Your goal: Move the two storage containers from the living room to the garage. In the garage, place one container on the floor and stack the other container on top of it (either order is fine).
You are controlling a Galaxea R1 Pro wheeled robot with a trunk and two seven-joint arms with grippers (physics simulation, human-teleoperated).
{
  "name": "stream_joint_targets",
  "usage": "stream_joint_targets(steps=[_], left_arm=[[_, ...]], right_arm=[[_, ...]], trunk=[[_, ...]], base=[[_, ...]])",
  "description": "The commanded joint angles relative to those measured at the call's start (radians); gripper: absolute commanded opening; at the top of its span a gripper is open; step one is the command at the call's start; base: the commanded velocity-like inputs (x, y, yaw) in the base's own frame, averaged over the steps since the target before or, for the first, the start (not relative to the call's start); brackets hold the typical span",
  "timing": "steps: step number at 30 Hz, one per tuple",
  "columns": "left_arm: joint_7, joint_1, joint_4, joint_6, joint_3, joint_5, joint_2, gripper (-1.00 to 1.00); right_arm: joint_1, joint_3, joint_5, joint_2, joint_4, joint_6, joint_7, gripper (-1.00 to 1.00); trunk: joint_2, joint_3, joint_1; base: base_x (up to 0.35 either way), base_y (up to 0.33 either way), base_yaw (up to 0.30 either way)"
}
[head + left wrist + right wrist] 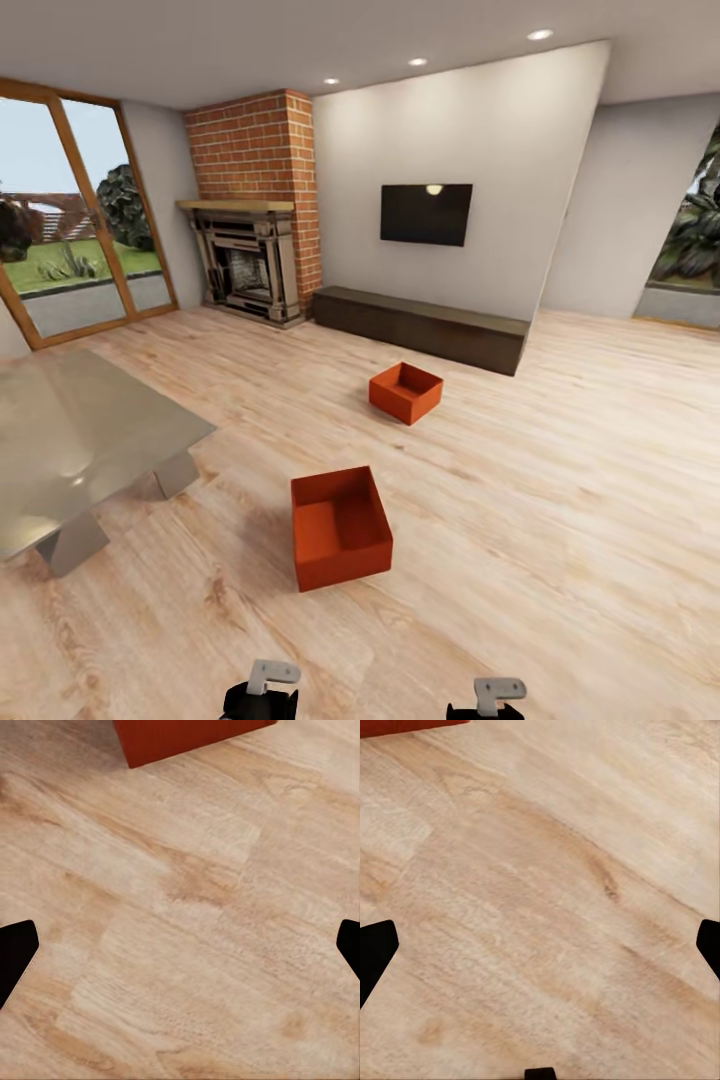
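Two orange-red lidless storage containers stand on the light wood-plank floor of the living room. The nearer storage container (pixel 340 528) lies just ahead of me, slightly left of centre; its front wall (pixel 187 735) shows in the left wrist view and a sliver of it (pixel 405 724) in the right wrist view. The farther storage container (pixel 405 391) sits in front of the dark cabinet. My left gripper (pixel 180 949) and right gripper (pixel 540 949) both hang open over bare planks, short of the nearer container, nothing between their fingers. Both arms' ends (pixel 262 690) (pixel 490 695) show low in the head view.
A grey metallic table (pixel 70 440) stands at the left, close to the nearer container. A brick fireplace (pixel 255 210), a wall TV (pixel 426 214) and a long dark low cabinet (pixel 420 327) line the far wall. Glass doors (pixel 70 230) are at the far left.
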Motion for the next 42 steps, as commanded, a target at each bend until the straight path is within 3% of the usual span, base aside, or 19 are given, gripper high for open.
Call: stream_joint_targets(steps=[1,8,33,42], left_arm=[[0.006,-0.001,0.001,-0.004,-0.009,0.010,0.000,1.00],[0.006,-0.001,0.001,-0.004,-0.008,0.010,0.000,1.00],[0.006,-0.001,0.001,-0.004,-0.009,0.012,0.001,1.00],[0.006,-0.001,0.000,-0.006,-0.007,0.016,0.001,1.00]], right_arm=[[0.000,0.002,0.007,0.000,-0.001,0.006,-0.005,1.00],[0.000,0.002,0.007,0.000,-0.001,0.006,-0.005,1.00],[0.000,0.002,0.007,0.000,-0.001,0.006,-0.005,1.00],[0.000,0.002,0.007,0.000,-0.001,0.006,-0.005,1.00]], trunk=[[-0.001,-0.002,0.001],[-0.001,-0.006,0.001],[-0.001,-0.007,0.001],[-0.001,-0.007,0.001]], base=[[0.343,0.000,0.248],[0.343,0.000,0.155],[0.317,-0.074,0.005],[0.051,0.020,0.000]])
